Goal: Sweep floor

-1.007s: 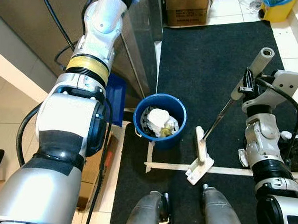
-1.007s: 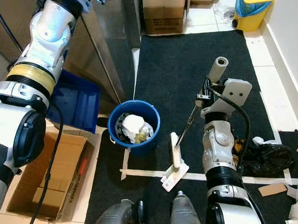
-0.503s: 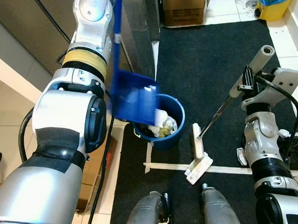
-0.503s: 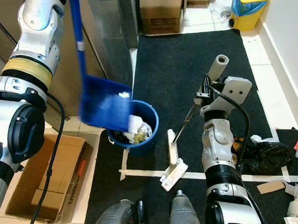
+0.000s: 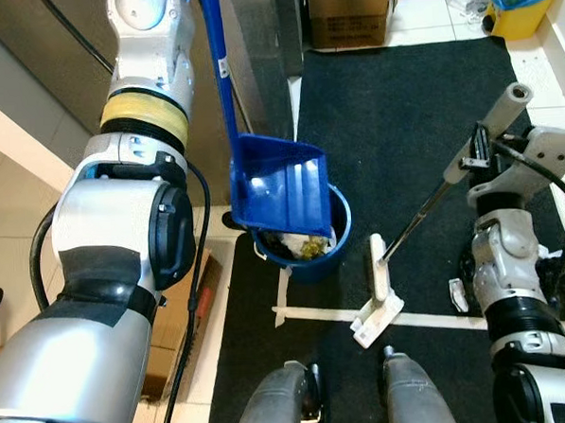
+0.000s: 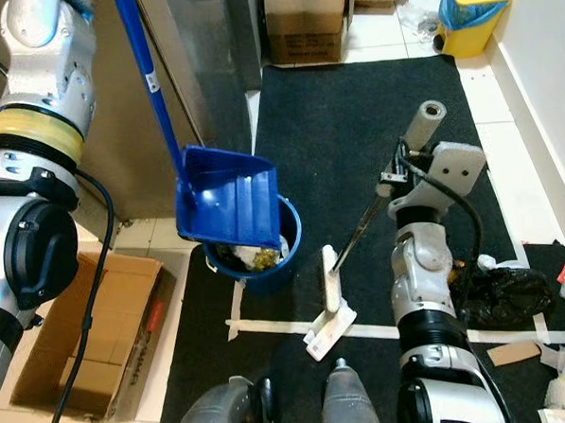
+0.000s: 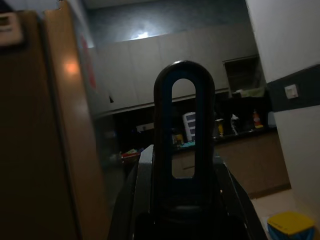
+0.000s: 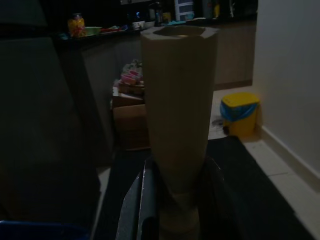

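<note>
Black mat underfoot; blue dustpan, handle clamped in my left gripper, tipped over the blue bin—tilt steeply, keep centred; broom, grip clamped in my right gripper, beside it.

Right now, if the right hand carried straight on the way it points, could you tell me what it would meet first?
Probably nothing near: past the broom handle that the right hand holds, the way looks free up to the dark counter, though depth is unclear.
</note>
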Controlling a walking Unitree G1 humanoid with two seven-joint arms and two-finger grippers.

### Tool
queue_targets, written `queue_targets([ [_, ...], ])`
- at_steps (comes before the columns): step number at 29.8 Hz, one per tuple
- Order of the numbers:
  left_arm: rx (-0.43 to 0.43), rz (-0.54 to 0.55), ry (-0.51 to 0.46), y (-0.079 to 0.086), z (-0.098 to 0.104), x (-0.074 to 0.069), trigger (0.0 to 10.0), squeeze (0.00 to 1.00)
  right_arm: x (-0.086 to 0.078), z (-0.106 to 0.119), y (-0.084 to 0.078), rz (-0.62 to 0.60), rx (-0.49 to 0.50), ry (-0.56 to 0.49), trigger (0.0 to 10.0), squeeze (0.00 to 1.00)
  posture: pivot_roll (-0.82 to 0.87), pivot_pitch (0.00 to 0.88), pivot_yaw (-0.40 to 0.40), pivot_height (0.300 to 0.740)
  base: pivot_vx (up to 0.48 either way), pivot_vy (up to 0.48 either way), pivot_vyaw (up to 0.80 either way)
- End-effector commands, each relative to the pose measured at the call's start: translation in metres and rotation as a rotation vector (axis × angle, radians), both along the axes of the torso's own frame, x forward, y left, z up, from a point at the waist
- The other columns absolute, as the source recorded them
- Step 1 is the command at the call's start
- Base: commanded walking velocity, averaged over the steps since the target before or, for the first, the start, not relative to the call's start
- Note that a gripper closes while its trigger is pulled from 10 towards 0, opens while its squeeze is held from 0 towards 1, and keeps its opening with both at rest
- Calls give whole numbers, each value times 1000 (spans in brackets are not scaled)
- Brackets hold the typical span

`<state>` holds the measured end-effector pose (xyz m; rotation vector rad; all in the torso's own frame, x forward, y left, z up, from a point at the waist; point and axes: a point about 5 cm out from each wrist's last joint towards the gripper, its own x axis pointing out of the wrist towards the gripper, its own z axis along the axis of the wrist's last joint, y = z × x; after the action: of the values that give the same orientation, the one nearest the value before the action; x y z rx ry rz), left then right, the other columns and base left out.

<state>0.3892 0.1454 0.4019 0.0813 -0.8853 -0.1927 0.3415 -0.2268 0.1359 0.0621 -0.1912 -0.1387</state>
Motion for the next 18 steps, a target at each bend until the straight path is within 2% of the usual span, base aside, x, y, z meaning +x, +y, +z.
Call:
queue_targets([
  [1, -48, 41, -68, 20, 15, -10, 10000, 0, 1, 13, 1, 3, -62, -46, 10000, 0, -81, 143, 125, 740, 0, 0, 0],
  [2, -74, 41, -70, 23, 14, -13, 10000, 0, 3, 17, 0, -8, -119, -41, 10000, 0, -74, 141, 119, 740, 0, 0, 0],
  [3, -74, 41, -70, 23, 14, -13, 10000, 0, 3, 17, 0, -8, -119, -41, 10000, 0, -74, 141, 119, 740, 0, 0, 0],
  [5, -98, 43, -60, 26, 11, -16, 10000, 0, 5, 20, -2, -26, -193, -19, 10000, 0, -74, 141, 116, 740, 0, 0, 0],
  [9, -97, 49, -9, 30, -6, -23, 10000, 0, 8, 26, -4, -15, -183, -35, 10000, 0, -63, 137, 100, 740, 0, 0, 0],
  [18, -101, 70, 45, 31, -17, -29, 10000, 0, 10, 23, 1, -5, -152, -22, 10000, 0, -61, 134, 96, 740, 0, 0, 0],
])
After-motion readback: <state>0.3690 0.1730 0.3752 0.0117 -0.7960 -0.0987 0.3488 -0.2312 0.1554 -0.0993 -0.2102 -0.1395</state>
